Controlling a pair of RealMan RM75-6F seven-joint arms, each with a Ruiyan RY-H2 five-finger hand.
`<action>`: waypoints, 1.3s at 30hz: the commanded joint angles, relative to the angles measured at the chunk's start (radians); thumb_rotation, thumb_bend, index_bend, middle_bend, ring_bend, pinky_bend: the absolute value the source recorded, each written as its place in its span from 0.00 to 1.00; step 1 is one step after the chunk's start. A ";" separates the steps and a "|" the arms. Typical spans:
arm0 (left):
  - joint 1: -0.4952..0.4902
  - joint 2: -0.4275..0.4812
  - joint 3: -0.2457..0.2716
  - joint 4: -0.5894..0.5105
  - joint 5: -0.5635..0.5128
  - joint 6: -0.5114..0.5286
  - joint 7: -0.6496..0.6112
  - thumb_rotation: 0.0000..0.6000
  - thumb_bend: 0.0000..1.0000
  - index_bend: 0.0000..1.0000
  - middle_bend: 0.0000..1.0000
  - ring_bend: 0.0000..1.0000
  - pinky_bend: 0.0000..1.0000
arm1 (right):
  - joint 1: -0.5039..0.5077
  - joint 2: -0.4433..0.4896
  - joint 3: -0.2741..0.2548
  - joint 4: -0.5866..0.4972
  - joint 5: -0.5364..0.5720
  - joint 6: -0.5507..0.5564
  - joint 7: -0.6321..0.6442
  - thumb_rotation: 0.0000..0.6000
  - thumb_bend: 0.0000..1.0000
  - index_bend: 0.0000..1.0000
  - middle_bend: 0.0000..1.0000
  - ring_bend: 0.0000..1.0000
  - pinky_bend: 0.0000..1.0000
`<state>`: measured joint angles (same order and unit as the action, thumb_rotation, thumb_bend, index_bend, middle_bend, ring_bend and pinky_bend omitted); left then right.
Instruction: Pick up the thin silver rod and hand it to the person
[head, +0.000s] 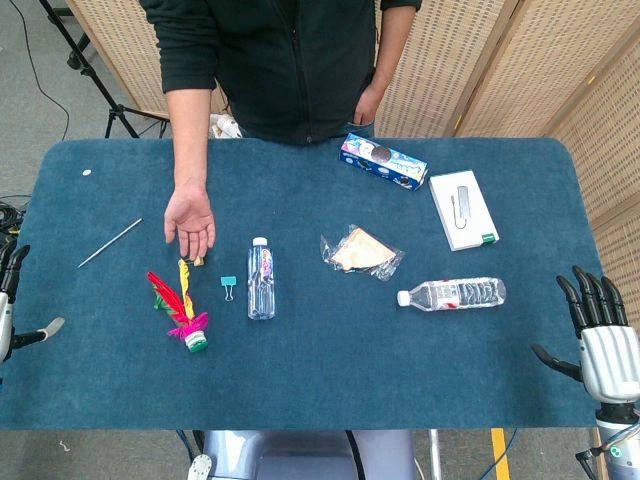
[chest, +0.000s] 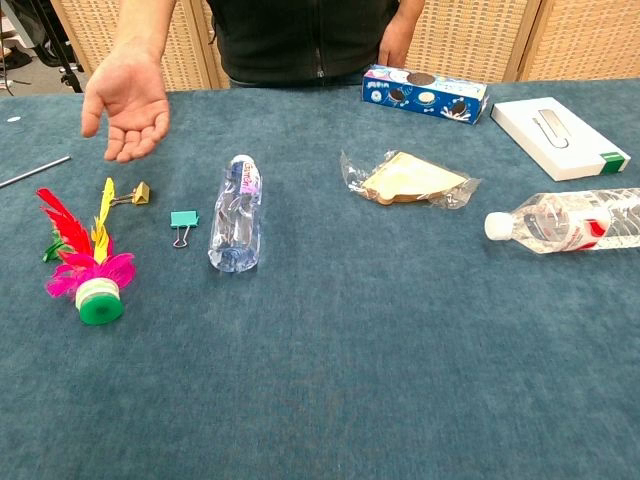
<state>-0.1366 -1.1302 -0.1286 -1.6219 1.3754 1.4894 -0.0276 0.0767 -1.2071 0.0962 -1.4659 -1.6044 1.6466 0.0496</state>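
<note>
Rod: while lying untouched, the thin silver rod is slanting across the table's left side, near the person's hand.
Left robot hand: hanging empty, fingers apart.
Right robot hand: hanging empty, fingers apart.

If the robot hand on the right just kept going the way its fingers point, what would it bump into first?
Probably nothing: the right robot hand points up the table's bare right edge. The water bottle and white box lie leftward.

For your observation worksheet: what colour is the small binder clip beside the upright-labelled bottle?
Teal binder clip, clearest in the chest view.

Rod left of person's hand
</note>
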 joint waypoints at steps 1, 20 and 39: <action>0.001 0.002 -0.001 -0.001 -0.001 -0.001 -0.001 1.00 0.00 0.00 0.00 0.00 0.00 | 0.001 0.000 0.000 -0.001 0.000 -0.001 -0.001 1.00 0.00 0.00 0.00 0.00 0.00; -0.192 -0.097 -0.145 0.205 -0.309 -0.361 -0.053 1.00 0.21 0.25 0.00 0.00 0.00 | 0.013 -0.002 -0.001 -0.001 0.019 -0.043 -0.007 1.00 0.00 0.00 0.00 0.00 0.00; -0.579 -0.467 -0.257 0.721 -0.848 -0.671 0.429 1.00 0.41 0.41 0.00 0.00 0.00 | 0.043 -0.028 0.011 0.034 0.092 -0.137 -0.033 1.00 0.00 0.00 0.00 0.00 0.00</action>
<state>-0.6835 -1.5595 -0.3744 -0.9501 0.5614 0.8519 0.3774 0.1185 -1.2336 0.1071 -1.4334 -1.5138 1.5116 0.0181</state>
